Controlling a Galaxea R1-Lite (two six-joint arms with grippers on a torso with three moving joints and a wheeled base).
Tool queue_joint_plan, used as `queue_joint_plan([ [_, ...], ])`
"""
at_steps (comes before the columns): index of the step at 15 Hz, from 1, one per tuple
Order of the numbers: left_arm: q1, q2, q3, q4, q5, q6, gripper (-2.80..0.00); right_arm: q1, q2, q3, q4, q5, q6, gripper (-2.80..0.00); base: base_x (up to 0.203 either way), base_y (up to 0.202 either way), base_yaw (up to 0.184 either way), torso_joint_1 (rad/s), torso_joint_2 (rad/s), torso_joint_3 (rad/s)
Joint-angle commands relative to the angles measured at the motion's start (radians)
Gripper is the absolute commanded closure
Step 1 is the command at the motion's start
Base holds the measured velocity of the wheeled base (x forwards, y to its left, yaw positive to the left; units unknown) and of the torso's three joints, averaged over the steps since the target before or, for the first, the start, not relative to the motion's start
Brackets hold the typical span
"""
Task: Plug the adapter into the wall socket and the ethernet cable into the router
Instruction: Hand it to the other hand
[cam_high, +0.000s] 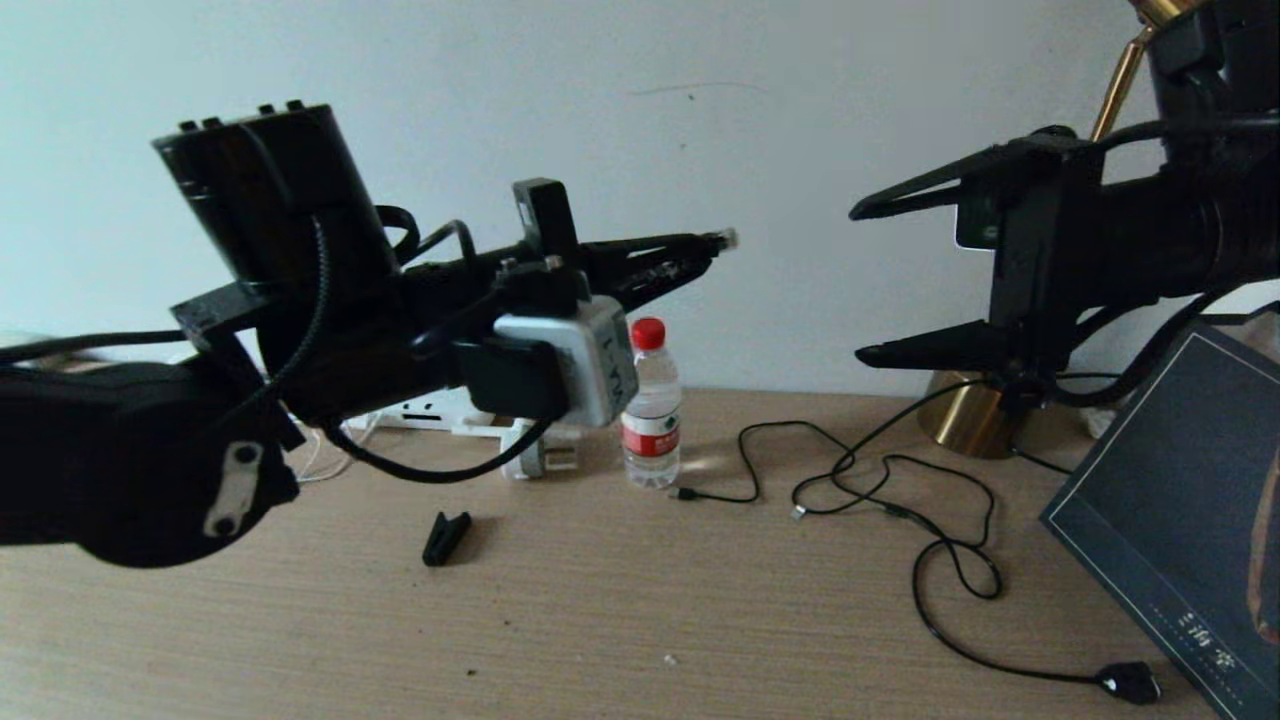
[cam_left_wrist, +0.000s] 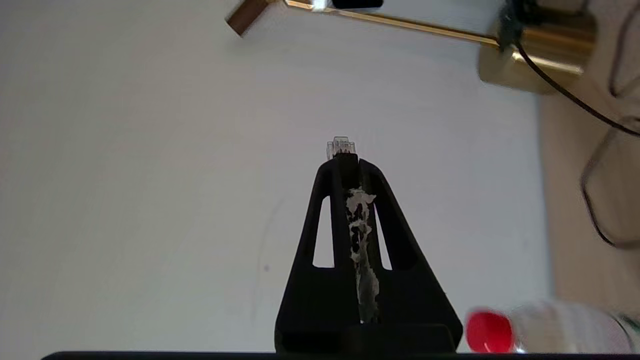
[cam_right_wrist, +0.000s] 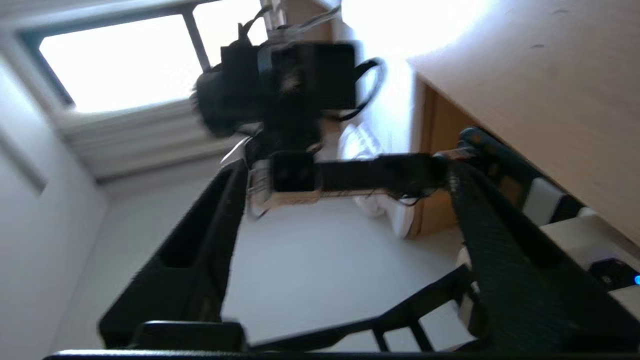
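Note:
My left gripper (cam_high: 705, 245) is raised above the desk, pointing at the white wall, and is shut on the ethernet cable's plug (cam_high: 722, 238). The plug's clear tip (cam_left_wrist: 341, 146) sticks out past the closed fingertips (cam_left_wrist: 367, 170); I cannot trace the rest of that cable. My right gripper (cam_high: 862, 282) hangs open in the air at the right, facing the left arm, with nothing between its fingers (cam_right_wrist: 220, 215). A flat white object (cam_high: 425, 410) lies on the desk behind the left wrist; no antennas show. The adapter is the pronged white plug by the bottle; the wall socket is out of view.
A red-capped water bottle (cam_high: 652, 415) stands mid-desk, a pronged white plug (cam_high: 540, 455) beside it. Thin black cables (cam_high: 900, 480) loop rightward to a flat black oval end (cam_high: 1130, 682). A brass lamp base (cam_high: 968, 412), a dark framed board (cam_high: 1180, 520) and a black clip (cam_high: 446, 537) also sit here.

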Motion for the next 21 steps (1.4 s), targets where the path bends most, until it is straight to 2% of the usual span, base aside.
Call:
queue_joint_plan([
  [1, -0.02, 0.037, -0.028, -0.036, -0.003, 0.006, 0.0, 0.021, 0.016, -0.044, -0.009, 0.021, 0.01, -2.8, 0.0, 0.0, 0.0, 0.0, 0.0, 0.0],
  [8, -0.03, -0.003, -0.012, -0.046, -0.021, 0.003, 0.0, 0.116, 0.104, -0.155, -0.013, 0.018, 0.036, -2.8, 0.0, 0.0, 0.0, 0.0, 0.0, 0.0],
  [21, -0.027, -0.076, 0.089, -0.047, -0.015, -0.004, 0.0, 0.186, 0.148, -0.201, -0.013, 0.012, 0.038, -2.8, 0.0, 0.0, 0.0, 0.0, 0.0, 0.0],
])
